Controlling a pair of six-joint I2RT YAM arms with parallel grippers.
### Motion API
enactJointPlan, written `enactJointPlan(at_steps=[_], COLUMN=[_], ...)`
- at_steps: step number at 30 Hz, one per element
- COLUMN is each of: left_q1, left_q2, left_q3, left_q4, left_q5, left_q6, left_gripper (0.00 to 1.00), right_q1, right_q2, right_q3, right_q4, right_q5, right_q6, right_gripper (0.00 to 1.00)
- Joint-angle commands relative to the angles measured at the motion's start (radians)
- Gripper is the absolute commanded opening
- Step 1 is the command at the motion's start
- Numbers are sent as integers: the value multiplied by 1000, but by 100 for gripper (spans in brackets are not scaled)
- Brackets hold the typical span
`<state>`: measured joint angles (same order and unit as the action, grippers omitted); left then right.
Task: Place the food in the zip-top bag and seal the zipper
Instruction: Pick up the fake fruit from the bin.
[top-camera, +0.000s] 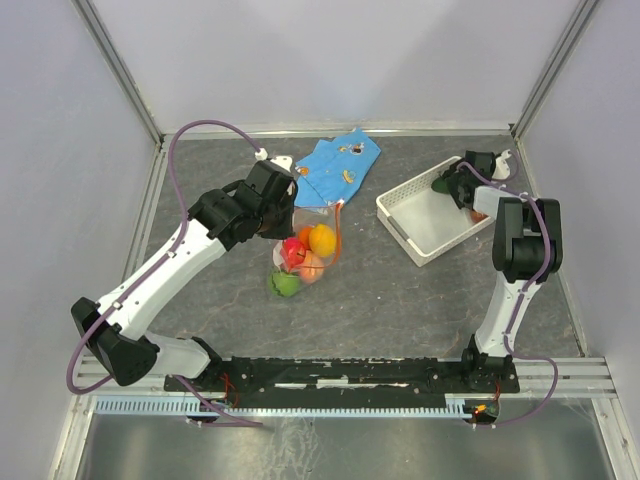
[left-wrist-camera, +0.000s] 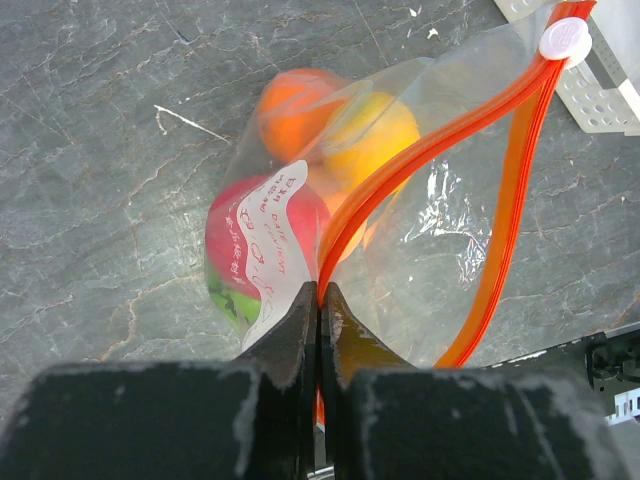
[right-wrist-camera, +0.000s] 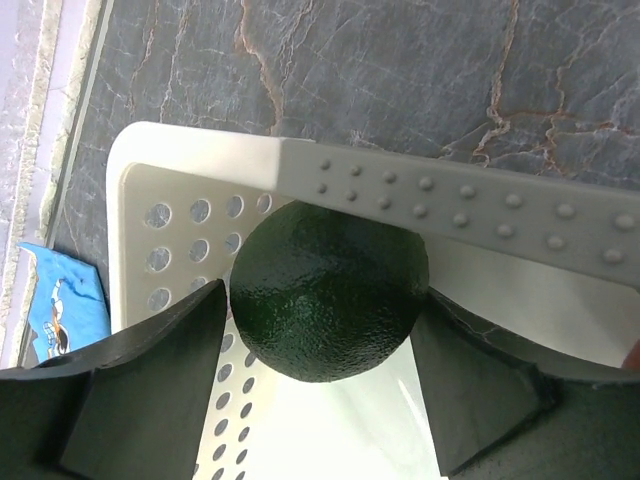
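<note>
Bag (left-wrist-camera: 450, 240) mid-table (top-camera: 400, 310), red, orange, yellow and green food (left-wrist-camera: 370, 135) inside. Pinched tight at its zipper (left-wrist-camera: 430, 150) by left gripper (left-wrist-camera: 320, 288). Farther off, at white basket (top-camera: 398, 231): right gripper (right-wrist-camera: 325, 300), wide, hugging dark green ball (right-wrist-camera: 330, 260). Filling step. Next: carry ball over, drop into open mouth.

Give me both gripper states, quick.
Left gripper: closed, pinching the zipper of the zip-top bag.
Right gripper: jaws wide, gripping the dark green toy fruit over the white basket.
</note>
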<state>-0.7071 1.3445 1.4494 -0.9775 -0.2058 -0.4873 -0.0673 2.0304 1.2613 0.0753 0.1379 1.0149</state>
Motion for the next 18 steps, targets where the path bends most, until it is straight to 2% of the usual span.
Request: enactJointPlan(at_steps=[1,8,14,18], left_q1=[1,1,2,2], left_q2=[-19,-27,-26,-21], left_q3=[-6,-20,-9,9], left_q4=[36,44,45,45], left_q5=[3,7,12,3], left_q6=[-32,-39,-30,-14], left_gripper=[3,3,3,3], right_q1=[-11,-20,-20,-19], right_q2=[-6,-1,-63,-124], right_q3=[-32,-12,-46,-71], right_q4=[3,-22,-16,-54], right_q5=[33,11,-87,-146], right_q6=[-12,-41,-95,-155], right_gripper=[81,72,54,51])
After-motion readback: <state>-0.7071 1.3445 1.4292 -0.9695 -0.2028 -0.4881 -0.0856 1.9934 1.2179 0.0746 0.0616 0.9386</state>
